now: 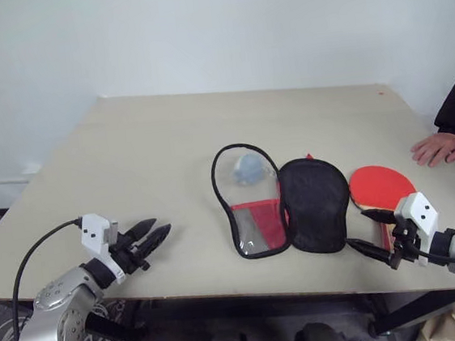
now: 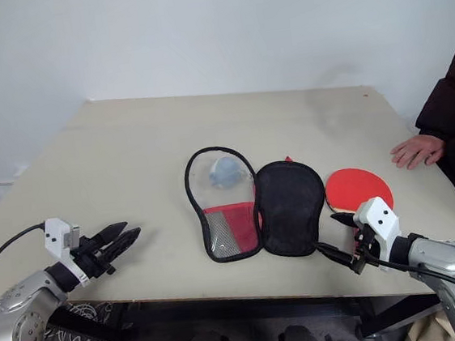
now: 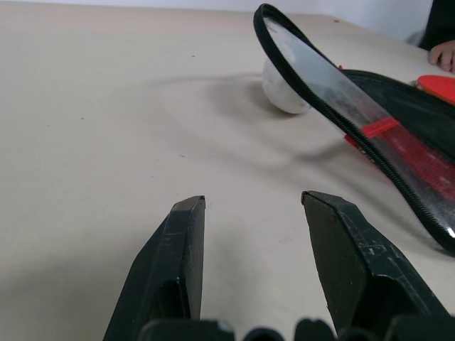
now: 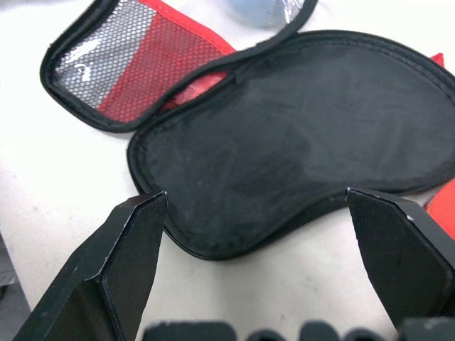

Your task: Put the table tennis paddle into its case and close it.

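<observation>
on the worktop the case lies unzipped (paddle touching its right edge); both grippers, left and right, hover with jaws apart, empty.

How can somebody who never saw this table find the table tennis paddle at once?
Start at the open black case lying in the middle of the beige table. On the side toward the person's hand lies the table tennis paddle. Its smooth round red face sets it apart from the black fabric beside it.
</observation>
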`<state>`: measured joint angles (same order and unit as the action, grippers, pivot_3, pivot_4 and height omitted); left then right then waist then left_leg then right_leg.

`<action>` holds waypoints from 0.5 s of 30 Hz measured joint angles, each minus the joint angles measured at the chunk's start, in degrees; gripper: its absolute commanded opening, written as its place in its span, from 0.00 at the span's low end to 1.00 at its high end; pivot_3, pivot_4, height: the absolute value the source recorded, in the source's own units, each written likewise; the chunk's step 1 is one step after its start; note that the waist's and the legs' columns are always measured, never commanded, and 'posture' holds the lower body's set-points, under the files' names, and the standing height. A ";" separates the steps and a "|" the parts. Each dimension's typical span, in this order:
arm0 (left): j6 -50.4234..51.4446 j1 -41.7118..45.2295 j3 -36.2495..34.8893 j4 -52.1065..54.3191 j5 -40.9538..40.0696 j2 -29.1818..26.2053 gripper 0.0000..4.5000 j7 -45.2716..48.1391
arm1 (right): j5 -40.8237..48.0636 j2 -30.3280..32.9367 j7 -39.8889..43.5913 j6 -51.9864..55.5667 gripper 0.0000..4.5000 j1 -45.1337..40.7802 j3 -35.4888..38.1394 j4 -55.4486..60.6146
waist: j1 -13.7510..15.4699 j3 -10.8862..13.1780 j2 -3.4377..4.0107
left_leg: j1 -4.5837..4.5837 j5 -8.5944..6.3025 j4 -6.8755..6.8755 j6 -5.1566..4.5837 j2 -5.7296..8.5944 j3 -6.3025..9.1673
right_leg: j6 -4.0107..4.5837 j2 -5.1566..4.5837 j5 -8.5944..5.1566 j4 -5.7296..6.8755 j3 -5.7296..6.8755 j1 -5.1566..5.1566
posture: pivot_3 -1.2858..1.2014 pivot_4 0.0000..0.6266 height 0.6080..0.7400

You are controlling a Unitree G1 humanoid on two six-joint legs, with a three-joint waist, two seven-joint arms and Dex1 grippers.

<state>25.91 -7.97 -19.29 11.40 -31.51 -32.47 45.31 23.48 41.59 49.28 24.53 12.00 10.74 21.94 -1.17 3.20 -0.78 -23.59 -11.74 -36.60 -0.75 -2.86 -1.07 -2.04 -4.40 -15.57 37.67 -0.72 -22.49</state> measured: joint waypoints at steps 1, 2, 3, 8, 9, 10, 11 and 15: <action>0.07 -0.12 0.03 0.04 0.00 0.08 0.50 -0.07 | 0.08 0.00 -0.03 0.13 0.97 0.00 0.00 0.08 | 0.00 0.00 0.00 | 0.00 0.00 0.00 0.00 0.00 0.00 | 0.00 0.00 0.00 0.00 0.00 0.00 | 0.52 0.00 0.88; 0.36 -0.21 0.12 0.04 -0.01 0.26 0.50 -0.30 | 0.24 0.00 -0.10 0.42 0.97 0.00 0.00 0.16 | 0.01 0.00 -0.01 | 0.00 0.00 -0.01 0.00 0.01 0.00 | 0.00 0.00 0.00 0.00 0.01 0.00 | 0.52 0.00 0.88; 0.46 -0.14 0.18 0.02 -0.02 0.25 0.50 -0.44 | 0.27 0.00 -0.08 0.49 0.97 0.00 -0.01 0.18 | 0.02 0.01 -0.01 | 0.00 0.00 -0.01 0.00 0.03 0.02 | 0.00 0.01 0.00 0.00 0.04 0.00 | 0.52 0.00 0.88; 0.96 1.60 0.28 -0.18 -0.18 -0.04 0.50 -0.60 | 0.24 0.00 0.34 0.30 0.97 0.12 -0.10 0.16 | 0.00 0.01 -0.01 | 0.00 0.00 -0.02 0.00 0.08 -0.01 | 0.00 0.00 0.00 0.00 0.07 0.00 | 0.52 0.00 0.88; 1.33 1.95 0.29 -0.17 -0.32 -0.40 0.50 -0.61 | 0.24 0.00 0.28 0.30 0.97 0.00 -0.10 0.13 | -0.01 0.01 -0.01 | 0.00 0.00 -0.01 0.00 0.09 -0.02 | 0.00 0.00 0.00 0.00 0.08 -0.01 | 0.52 0.00 0.88; 1.58 2.06 0.29 -0.17 -0.36 -0.59 0.50 -0.62 | 0.23 0.00 0.27 0.30 0.97 -0.05 -0.09 0.11 | -0.02 0.01 -0.01 | 0.00 0.00 -0.01 0.00 0.09 -0.03 | 0.00 0.00 0.00 0.00 0.08 -0.02 | 0.52 0.00 0.88; 1.79 2.22 0.36 -0.16 -0.38 -0.73 0.50 -0.59 | 0.21 0.00 0.27 0.27 0.97 -0.04 -0.08 0.03 | -0.05 0.01 -0.01 | 0.00 0.00 0.00 0.00 0.11 -0.05 | 0.00 0.00 0.00 0.00 0.08 -0.03 | 0.52 0.00 0.88; 2.25 2.51 1.86 -0.16 -0.38 -0.97 0.50 -0.16 | -0.12 -0.02 -0.18 -0.43 0.97 -0.02 0.09 -0.73 | -0.03 0.01 -0.01 | 0.00 0.00 0.01 0.00 0.19 -0.06 | 0.00 0.01 0.00 0.00 0.08 -0.04 | 0.52 0.00 0.88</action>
<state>28.17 -5.46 -17.43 11.24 -31.89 -33.44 45.14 23.36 41.57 49.10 24.10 11.99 10.83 21.21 -1.20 3.21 -0.79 -23.59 -11.75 -36.58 -0.75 -2.67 -1.13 -2.04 -4.39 -15.57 37.67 -0.64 -22.53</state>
